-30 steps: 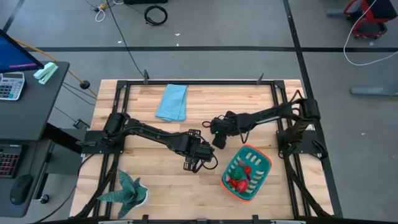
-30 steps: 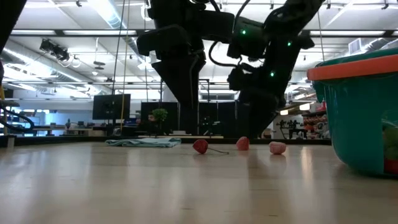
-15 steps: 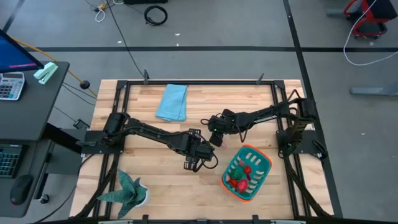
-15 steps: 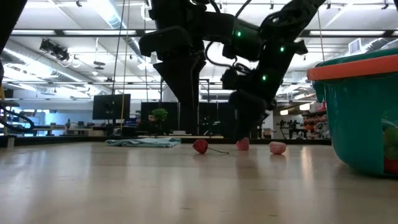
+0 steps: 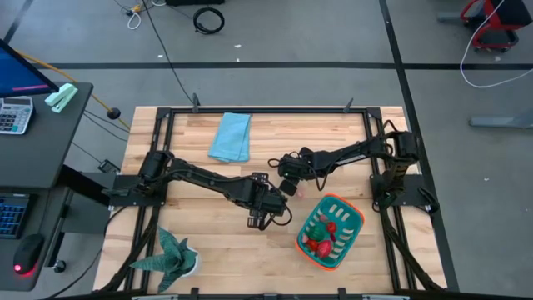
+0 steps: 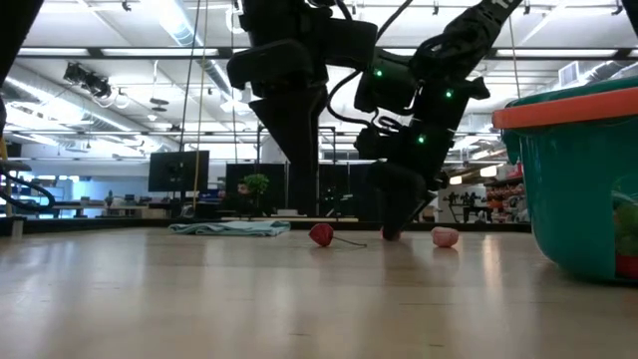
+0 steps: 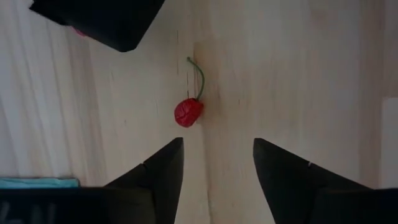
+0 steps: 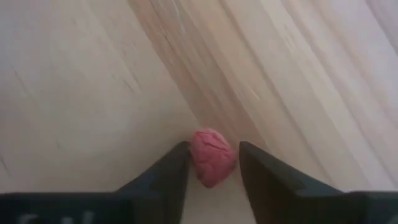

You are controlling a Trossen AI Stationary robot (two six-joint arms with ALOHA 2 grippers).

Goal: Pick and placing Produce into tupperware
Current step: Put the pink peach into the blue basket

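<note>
The right gripper (image 8: 212, 171) is down at the table, its fingers narrowed about a pink piece (image 8: 211, 157). The left gripper (image 7: 216, 165) hangs parted over a red cherry (image 7: 188, 112). The tupperware (image 5: 352, 229), right and near, holds red and green produce (image 5: 321, 243).

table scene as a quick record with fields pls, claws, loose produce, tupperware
right claw: down at the table, fingers either side of a pink piece, contact unclear
left claw: open above a red cherry with a green stem, not touching
other loose produce: one more pink piece on the table
tupperware: teal, orange rim, near the right arm, red and green pieces inside
also present: blue cloth, green plant
</note>
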